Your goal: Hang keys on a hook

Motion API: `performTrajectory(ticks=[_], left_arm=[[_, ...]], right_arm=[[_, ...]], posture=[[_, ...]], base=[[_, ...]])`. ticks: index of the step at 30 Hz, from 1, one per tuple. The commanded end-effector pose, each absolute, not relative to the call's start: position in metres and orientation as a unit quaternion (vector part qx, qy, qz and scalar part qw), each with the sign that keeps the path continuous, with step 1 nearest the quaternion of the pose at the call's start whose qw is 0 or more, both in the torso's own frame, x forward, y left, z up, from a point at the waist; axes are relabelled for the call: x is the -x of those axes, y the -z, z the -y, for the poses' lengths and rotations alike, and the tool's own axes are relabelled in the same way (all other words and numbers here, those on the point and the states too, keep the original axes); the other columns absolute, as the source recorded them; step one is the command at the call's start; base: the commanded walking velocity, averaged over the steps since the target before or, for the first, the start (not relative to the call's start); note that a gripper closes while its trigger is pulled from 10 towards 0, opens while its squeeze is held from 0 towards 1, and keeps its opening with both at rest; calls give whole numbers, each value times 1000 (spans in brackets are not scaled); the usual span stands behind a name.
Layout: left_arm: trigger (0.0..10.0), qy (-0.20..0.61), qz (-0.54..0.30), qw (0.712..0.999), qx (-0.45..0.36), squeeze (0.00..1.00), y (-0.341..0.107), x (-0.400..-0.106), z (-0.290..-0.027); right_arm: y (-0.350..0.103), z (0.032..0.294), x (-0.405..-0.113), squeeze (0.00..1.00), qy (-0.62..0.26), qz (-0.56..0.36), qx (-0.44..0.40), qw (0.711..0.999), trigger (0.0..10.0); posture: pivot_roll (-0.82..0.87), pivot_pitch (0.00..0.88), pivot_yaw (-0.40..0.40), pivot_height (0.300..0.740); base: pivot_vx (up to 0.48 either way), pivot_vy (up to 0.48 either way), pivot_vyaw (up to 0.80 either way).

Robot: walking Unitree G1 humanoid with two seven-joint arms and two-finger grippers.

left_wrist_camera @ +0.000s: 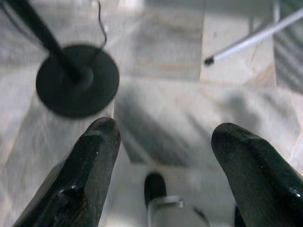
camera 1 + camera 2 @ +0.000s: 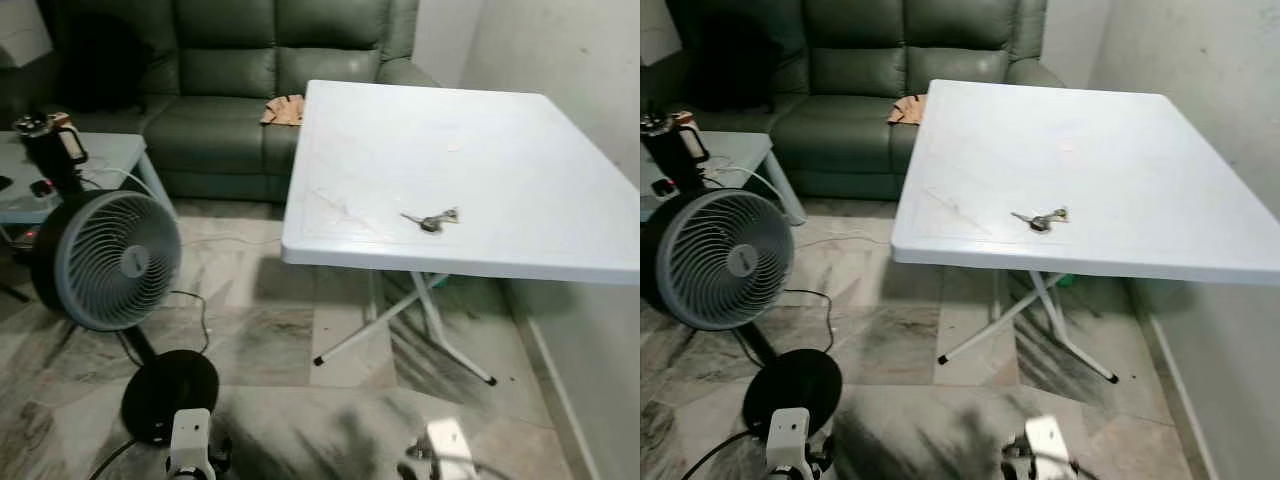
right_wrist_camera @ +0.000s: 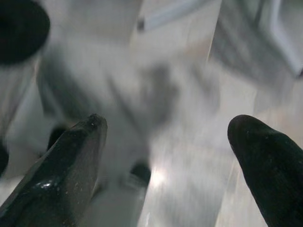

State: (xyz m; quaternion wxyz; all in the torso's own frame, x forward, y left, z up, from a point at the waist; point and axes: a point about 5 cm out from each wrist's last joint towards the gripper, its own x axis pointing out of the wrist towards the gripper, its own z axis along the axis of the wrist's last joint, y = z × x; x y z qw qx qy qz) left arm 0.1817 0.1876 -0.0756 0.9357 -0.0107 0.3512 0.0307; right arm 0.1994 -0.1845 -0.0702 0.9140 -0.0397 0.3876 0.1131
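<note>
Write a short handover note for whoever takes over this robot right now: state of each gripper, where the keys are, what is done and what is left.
Left gripper: open, holding nothing, hanging low over the marble floor near the fan base.
Right gripper: open, holding nothing, also low over the floor.
Keys: lying flat on the white folding table, towards its near edge, untouched.
Hook: not located in these views.
Done: nothing yet; the robot stands short of the table.
Left: approach the table, pick up the keys, find the hook, hang them. The standing fan and its cord lie on the robot's left.
</note>
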Motion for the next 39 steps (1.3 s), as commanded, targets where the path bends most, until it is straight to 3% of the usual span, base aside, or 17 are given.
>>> performTrajectory(ticks=[1, 11, 19, 24, 27, 28, 29, 39], left_arm=[[10000, -27, -315, 949, 1, 0, 67, -191, -192], [10000, -34, -104, 994, 18, 0, 14, -225, -189], [10000, -24, -10, 1000, 3, 0, -27, -233, -189], [10000, -21, -1, 1000, -2, 0, -37, -232, -188], [10000, -9, 59, 998, 17, 0, -78, -240, -183], [10000, -11, 68, 997, 22, 0, -85, -240, -181], [10000, -17, 71, 997, 28, 0, -87, -239, -180], [10000, -28, 57, 996, 70, 0, -103, -231, -176]], right_arm=[[62, 181, -211, 1000, -122, -354, 33, 927, 10000], [19, 160, -248, 1000, -180, -172, 9, 969, 10000], [-14, 149, -266, 1000, -184, -70, -17, 980, 10000], [-21, 147, -268, 1000, -188, -50, -22, 981, 10000], [-63, 133, -281, 1000, -212, 30, -14, 977, 10000], [-74, 130, -282, 898, -213, 48, -17, 976, 10000], [-78, 130, -283, 0, -210, 55, -17, 976, 10000], [-97, 136, -275, 0, -176, 61, -34, 982, 10000]], posture=[[-50, 0, -34, 740], [-43, 0, -42, 740], [-37, 0, -43, 740], [-33, 0, -45, 740], [-27, 0, -47, 740], [-29, 0, -45, 740], [-31, 0, -46, 740], [-43, 0, -38, 740]], base=[[0, 0, 0], [0, 0, 0], [0, 0, 0], [0, 0, 0], [0, 0, 0], [0, 0, 0], [0, 0, 0], [0, 0, 0]])
